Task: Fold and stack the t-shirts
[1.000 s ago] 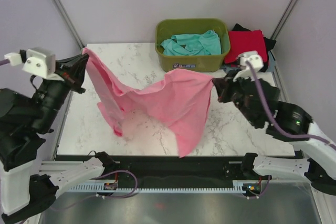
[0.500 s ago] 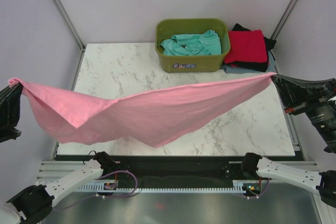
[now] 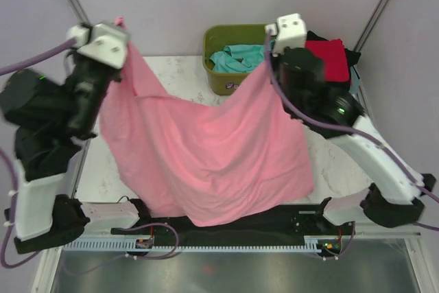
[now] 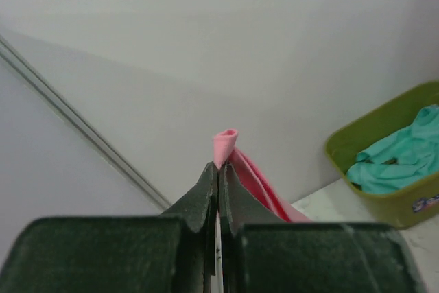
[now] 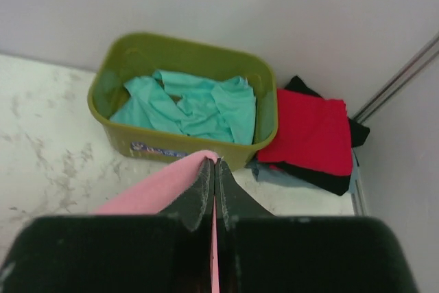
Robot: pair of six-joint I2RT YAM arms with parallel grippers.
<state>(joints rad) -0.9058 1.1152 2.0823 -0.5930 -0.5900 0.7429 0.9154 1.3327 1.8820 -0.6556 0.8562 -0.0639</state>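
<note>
While poised high, left gripper [image 4: 219, 168], right gripper [image 5: 214, 164] pinch pink t-shirt [image 3: 206, 156].

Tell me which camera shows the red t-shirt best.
Right wrist: the red t-shirt lies almost whole and unobstructed on darker shirts beside the green tub. Top external shows only part of it, behind the right arm. Left wrist misses it entirely.

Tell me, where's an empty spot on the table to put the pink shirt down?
Bare table shows left of the green tub, at the back, and in a strip between the hanging pink shirt and the right arm. The back right corner is crowded: tub, teal shirt, folded red stack.
</note>
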